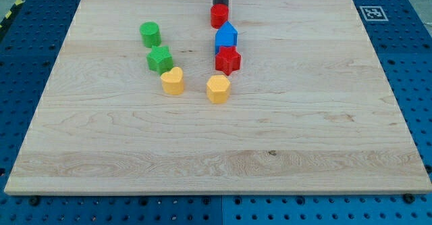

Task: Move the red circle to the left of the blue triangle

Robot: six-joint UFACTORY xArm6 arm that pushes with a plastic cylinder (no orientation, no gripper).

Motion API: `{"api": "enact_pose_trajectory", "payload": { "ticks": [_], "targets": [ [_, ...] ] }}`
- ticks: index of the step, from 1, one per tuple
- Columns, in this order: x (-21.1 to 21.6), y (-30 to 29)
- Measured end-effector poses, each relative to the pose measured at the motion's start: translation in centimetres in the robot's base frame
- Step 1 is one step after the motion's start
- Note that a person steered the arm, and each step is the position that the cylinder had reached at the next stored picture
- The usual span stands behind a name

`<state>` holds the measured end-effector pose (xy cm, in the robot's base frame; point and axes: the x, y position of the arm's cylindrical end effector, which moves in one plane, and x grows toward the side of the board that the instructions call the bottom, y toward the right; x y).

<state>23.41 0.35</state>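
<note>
Bright, even overhead light fills the view, leaving only small soft shadows at the foot of each block and no glare on the pale board point(304, 137), with focus sharp throughout and the far corners slightly softer.

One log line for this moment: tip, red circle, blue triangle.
my tip: touching red circle's top side | red circle: above blue triangle, not left yet | step: pending

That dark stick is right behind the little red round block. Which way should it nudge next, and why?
Probably a short push toward the view's bottom-left. My tip sits at the view's top edge of the red circle, which lies just above the blue triangle, not to its left. A straight downward push would likely jam it into the blue block, so angling left should steer it past.
</note>
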Motion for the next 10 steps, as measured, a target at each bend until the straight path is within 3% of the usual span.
{"api": "enact_pose_trajectory", "payload": {
  "ticks": [2,4,5,7,10],
  "targets": [
    [0.5,-2.6],
    [-2.9,-0.9],
    [-2.0,2.2],
    [3.8,1.1],
    [4.5,0.4]
  ]
}}
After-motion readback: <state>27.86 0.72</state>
